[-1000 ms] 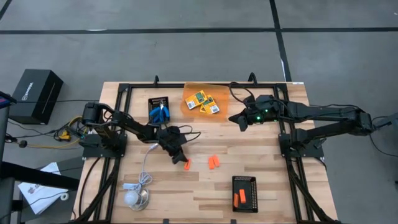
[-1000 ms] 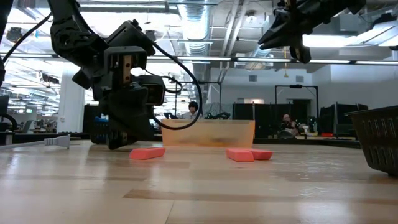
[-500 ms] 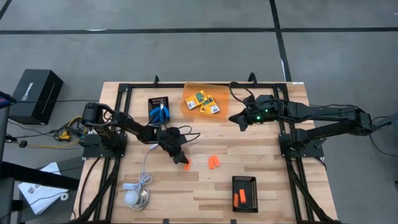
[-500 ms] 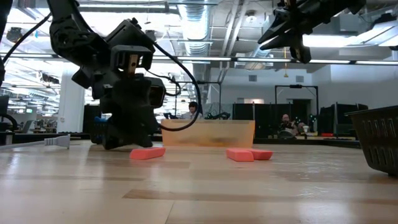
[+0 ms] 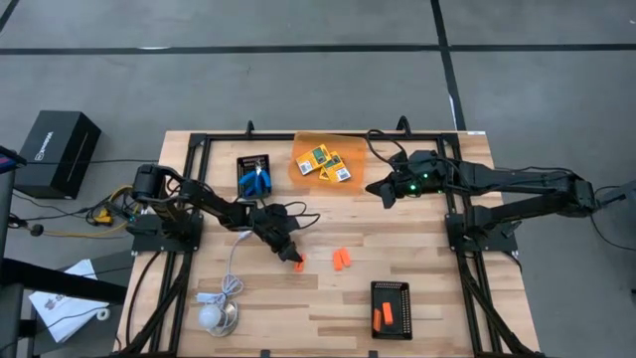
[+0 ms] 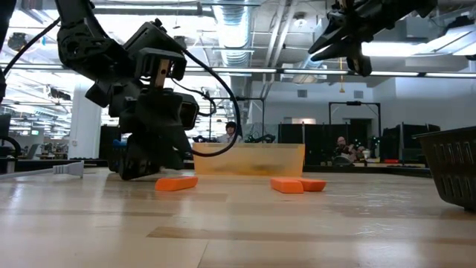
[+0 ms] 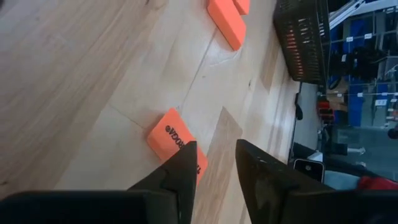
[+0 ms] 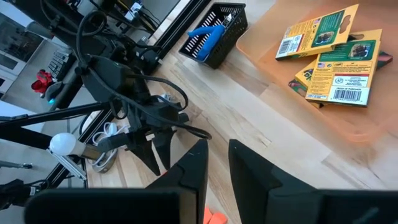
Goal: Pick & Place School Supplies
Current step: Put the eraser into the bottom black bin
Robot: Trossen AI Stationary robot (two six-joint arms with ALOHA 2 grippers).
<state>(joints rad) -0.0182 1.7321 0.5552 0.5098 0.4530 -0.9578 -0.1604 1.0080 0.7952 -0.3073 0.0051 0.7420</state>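
Observation:
An orange stick [image 5: 296, 265] lies flat on the wooden table, and my left gripper [image 5: 288, 254] is down beside it, open by a narrow gap. In the left wrist view the stick [image 7: 173, 138] lies partly under one finger [image 7: 185, 163], outside the gap. Two more orange sticks [image 5: 341, 261] lie a little to the right. Crayon boxes [image 5: 326, 164] rest in an orange tray at the far middle. Blue-handled scissors [image 5: 256, 179] sit in a black basket. My right gripper [image 5: 376, 191] hangs above the table near the orange tray, slightly open with nothing between its fingers. My left gripper slants down at the table, with one fingertip [image 7: 185, 163] over the nearer end of the orange stick [image 7: 180, 149]. The stick lies flat on the table. Whether the fingertip touches it, I cannot tell.
A black tray [image 5: 392, 308] holding orange sticks stands near the front right. A white cable with a round puck [image 5: 217, 316] lies at the front left. Black frame rails run along the table's left, right and far sides.
My left gripper has leaned and shifted slightly toward the orange stick, which has stayed in place on the table.

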